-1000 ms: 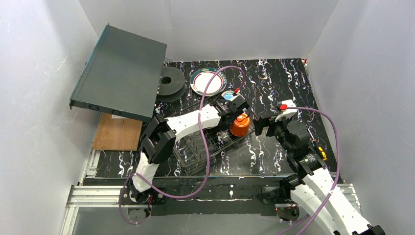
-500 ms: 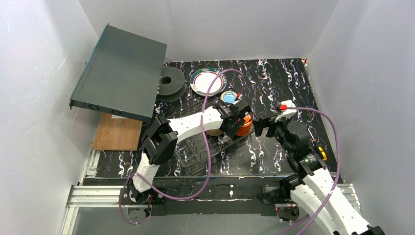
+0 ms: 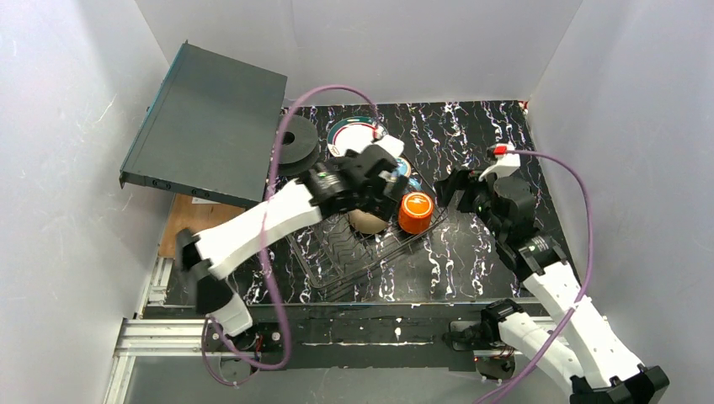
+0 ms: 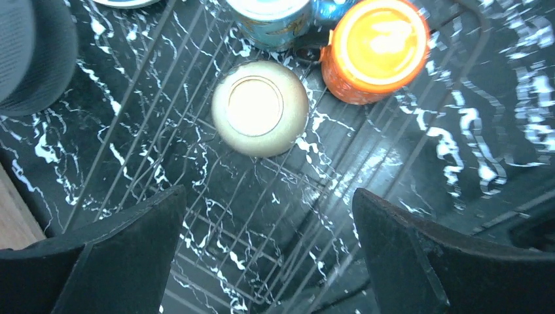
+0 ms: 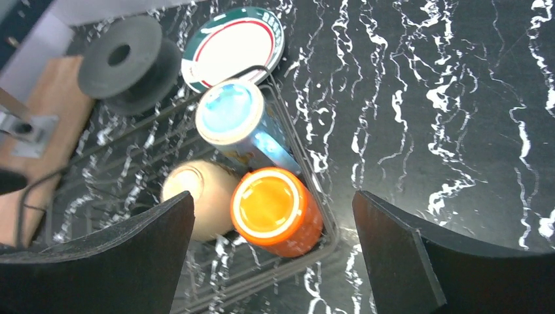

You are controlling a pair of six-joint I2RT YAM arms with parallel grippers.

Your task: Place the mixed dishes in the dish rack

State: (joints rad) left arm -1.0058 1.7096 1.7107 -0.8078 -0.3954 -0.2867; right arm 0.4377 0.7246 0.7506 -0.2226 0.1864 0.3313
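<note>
While both arms hang over the marbled table (image 5: 425,98), I see my left gripper (image 4: 268,196) spread wide above the dish rack (image 3: 337,257), gripping nothing. The cream bowl (image 4: 260,108) sits upside down inside the rack. The orange cup (image 4: 373,49) is just beside it and the blue mug (image 5: 239,124) is tilted behind them. The green-and-red rimmed plate (image 5: 232,47) lies flat on the table beyond the rack. My right gripper (image 5: 273,199) is likewise fully spread and empty.
</note>
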